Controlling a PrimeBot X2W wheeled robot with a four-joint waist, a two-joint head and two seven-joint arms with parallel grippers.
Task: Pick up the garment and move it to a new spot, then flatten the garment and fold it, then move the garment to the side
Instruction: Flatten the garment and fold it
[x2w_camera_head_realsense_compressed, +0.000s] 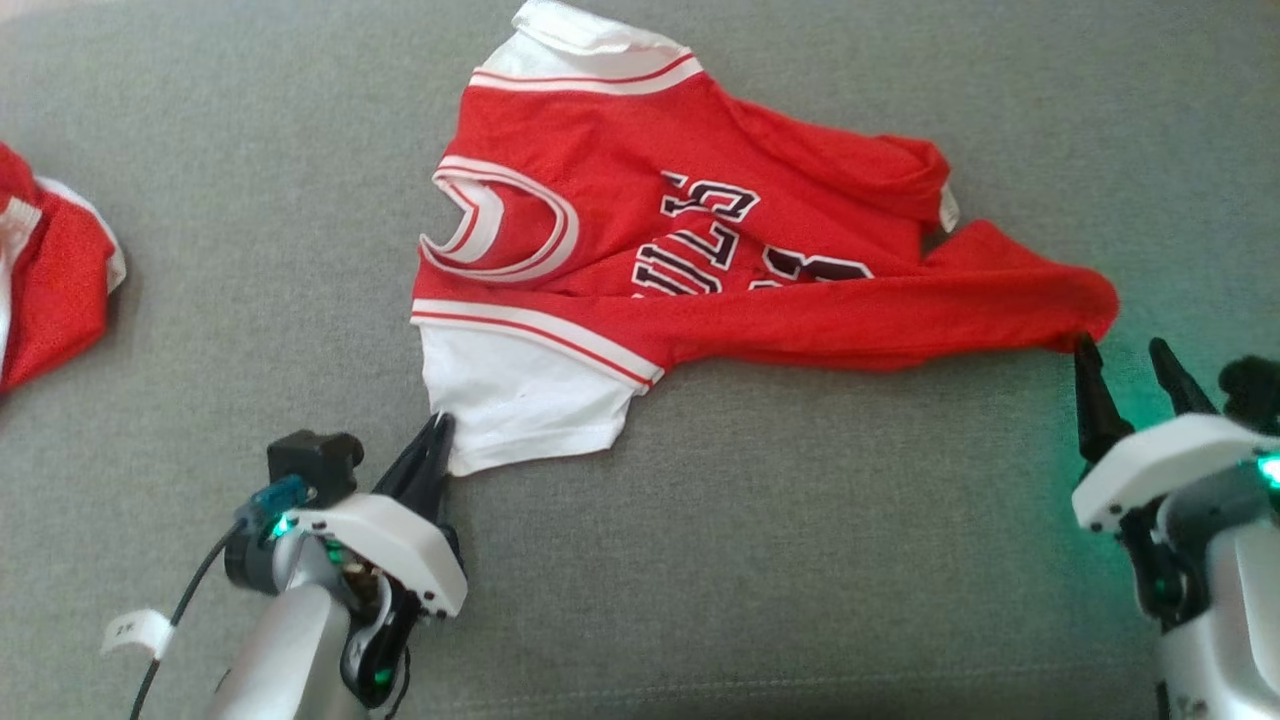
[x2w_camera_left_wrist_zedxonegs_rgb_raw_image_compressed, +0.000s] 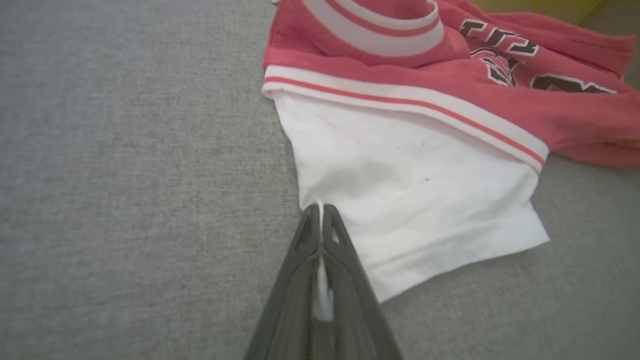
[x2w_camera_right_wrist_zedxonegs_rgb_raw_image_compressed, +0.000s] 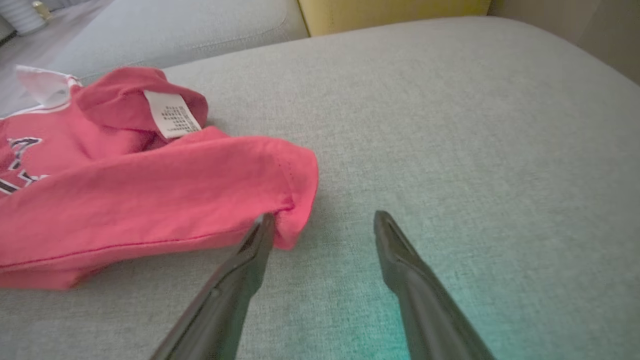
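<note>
One red-and-white soft knit jersey with dark block lettering (x2w_camera_head_realsense_compressed: 700, 250) lies rumpled mid-surface on the grey coarse-weave sofa cushion (x2w_camera_head_realsense_compressed: 250, 200), well in from its rounded far corner. Ribbed striped trim at the neck and armholes; the white sleeve is flat and smooth. Left gripper (x2w_camera_head_realsense_compressed: 440, 425), jaws pressed together, is clamped on the white sleeve's corner. Right gripper (x2w_camera_head_realsense_compressed: 1122, 347) has jaws apart, one tapered finger touching the bunched red hem corner. White rectangular label (x2w_camera_right_wrist_zedxonegs_rgb_raw_image_compressed: 172, 114) shows at a fold. Second red mesh garment (x2w_camera_head_realsense_compressed: 50, 290) lies toward the cushion's left side.
</note>
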